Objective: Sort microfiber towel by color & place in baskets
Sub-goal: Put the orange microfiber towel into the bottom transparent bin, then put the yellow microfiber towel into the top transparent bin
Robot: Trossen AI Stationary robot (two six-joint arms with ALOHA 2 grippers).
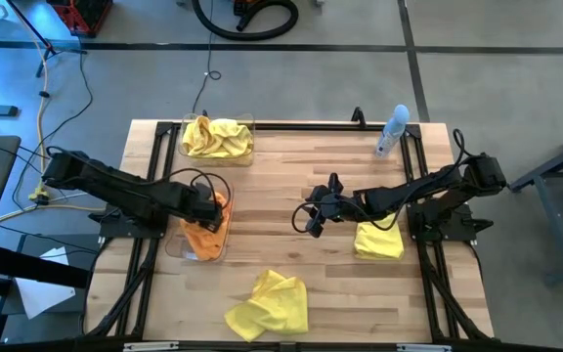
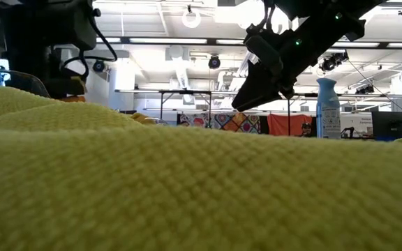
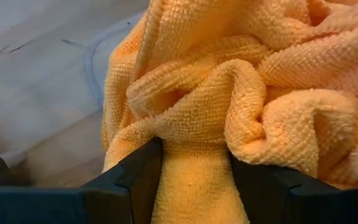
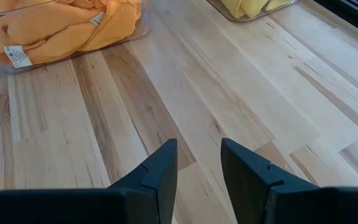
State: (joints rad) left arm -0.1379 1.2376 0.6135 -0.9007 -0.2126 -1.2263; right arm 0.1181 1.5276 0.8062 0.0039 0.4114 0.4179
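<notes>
The towels [image 1: 268, 305] on the table [image 1: 291, 176] are yellow. The towel [image 3: 229, 93] in the near basket [image 1: 176, 246] is orange. The table is light wood with stripes.

Your left arm reaches in from the table's left edge, elbow bent, forearm running toward the middle. Your left gripper [image 1: 215, 207] is low, and its fingers [image 3: 143, 177] are part open around a fold of orange cloth that fills the gap between them. Your right arm comes in from the right edge, stretched leftward over the table's centre. Your right gripper [image 1: 313, 217] points left and hangs above the bare wood; its two fingers [image 4: 160, 171] stand parted with a clear gap, nothing between them. In the low view it tilts downward.
</notes>
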